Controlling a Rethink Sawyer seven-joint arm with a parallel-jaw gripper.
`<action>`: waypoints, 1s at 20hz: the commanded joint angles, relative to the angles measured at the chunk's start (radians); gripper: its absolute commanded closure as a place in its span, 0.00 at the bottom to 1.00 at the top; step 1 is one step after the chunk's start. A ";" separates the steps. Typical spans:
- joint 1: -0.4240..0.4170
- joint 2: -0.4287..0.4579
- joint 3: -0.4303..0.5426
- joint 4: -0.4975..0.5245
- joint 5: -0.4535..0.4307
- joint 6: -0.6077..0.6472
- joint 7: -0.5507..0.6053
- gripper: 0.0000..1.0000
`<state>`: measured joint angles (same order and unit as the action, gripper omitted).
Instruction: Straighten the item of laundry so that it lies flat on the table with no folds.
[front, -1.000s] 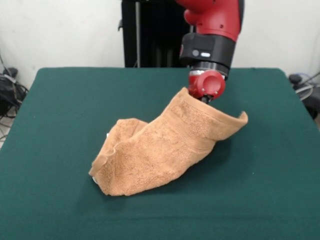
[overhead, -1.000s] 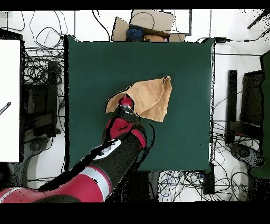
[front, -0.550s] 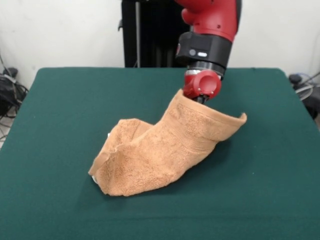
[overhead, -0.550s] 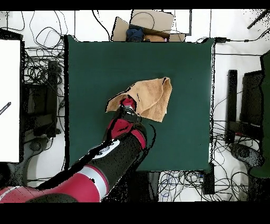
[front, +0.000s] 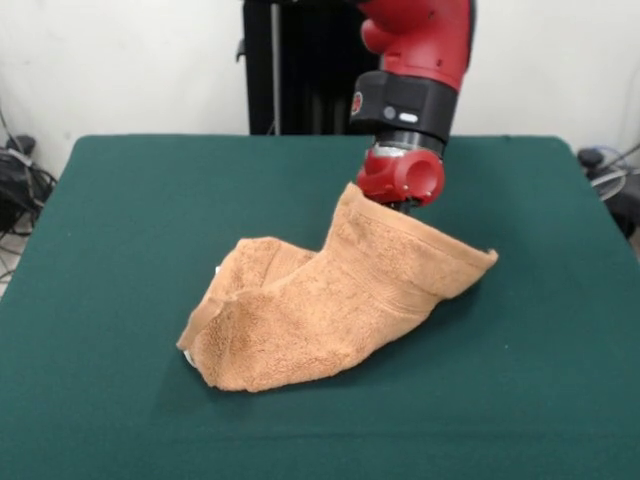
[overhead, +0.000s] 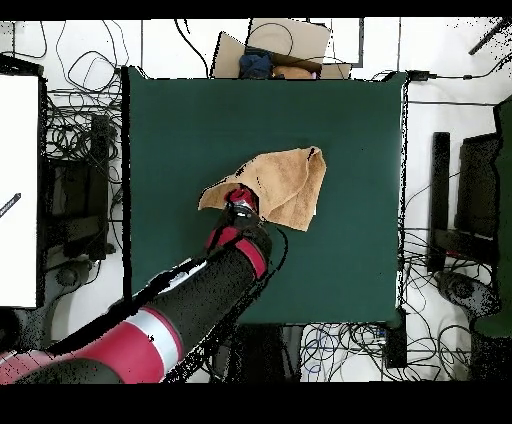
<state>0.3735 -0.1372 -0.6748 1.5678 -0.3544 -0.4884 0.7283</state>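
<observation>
Progress: early going, I'd judge. The towel (front: 330, 300) is far from flat, bunched and doubled over on itself.
Done: one edge is hoisted off the table (front: 120, 220), raised into a ridge under the wrist.
Left: the lower end lies rolled and folded toward the table's front; all of that needs spreading, with no folds.
Towel position: around the middle of the green table, in the overhead view (overhead: 285, 185) just beyond the arm's tip.
Arm pose: it comes down steeply from above, wrist tilted, the gripper (front: 402, 203) right at the towel's highest point.
Tool state: the fingertips are buried behind the cloth, so I cannot tell their spread, or whether the lifted edge is pinched.
</observation>
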 joint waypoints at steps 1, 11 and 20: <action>0.035 0.072 0.001 -0.175 -0.156 0.192 -0.031 0.00; 0.048 0.130 -0.104 -0.268 -0.236 0.205 0.047 0.00; 0.025 0.118 -0.106 -0.349 -0.291 0.296 0.077 0.00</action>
<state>0.4197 -0.0221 -0.8361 1.3447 -0.6018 -0.3217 0.7283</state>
